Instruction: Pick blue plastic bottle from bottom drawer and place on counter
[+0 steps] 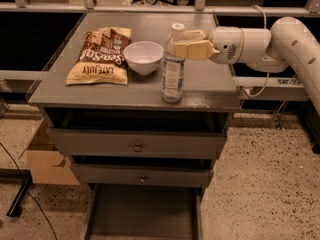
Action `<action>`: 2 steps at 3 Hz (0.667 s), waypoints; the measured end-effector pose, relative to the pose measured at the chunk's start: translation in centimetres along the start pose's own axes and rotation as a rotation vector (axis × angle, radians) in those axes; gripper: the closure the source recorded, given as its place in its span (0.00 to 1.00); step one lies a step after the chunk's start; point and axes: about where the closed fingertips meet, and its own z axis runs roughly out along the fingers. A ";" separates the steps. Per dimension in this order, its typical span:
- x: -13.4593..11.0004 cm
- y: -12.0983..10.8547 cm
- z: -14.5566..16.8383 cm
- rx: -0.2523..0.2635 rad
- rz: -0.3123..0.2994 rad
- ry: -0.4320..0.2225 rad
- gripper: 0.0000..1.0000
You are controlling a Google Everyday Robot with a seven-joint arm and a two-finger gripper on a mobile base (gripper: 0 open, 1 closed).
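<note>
One blue plastic bottle [173, 76] on counter [205, 86], jaws opening at neck

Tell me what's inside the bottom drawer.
Only bare dark floor shows in the bottom drawer; its rear is hidden under the cabinet. The blue plastic bottle stands on the counter, the claw at its neck.

Single camera. Stands in front of the cabinet [137, 143], higher than its desk [200, 84], facing it and tilted down. Mid range: the whole desk top down to the open bottom drawer [142, 214] is in frame. Claw [181, 45] over the desk, reaching in from the cabinet's right-hand side as seen.
</note>
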 end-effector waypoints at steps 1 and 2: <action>0.0 0.0 0.0 0.000 0.000 0.000 0.11; 0.0 0.0 0.0 0.000 0.000 0.000 0.00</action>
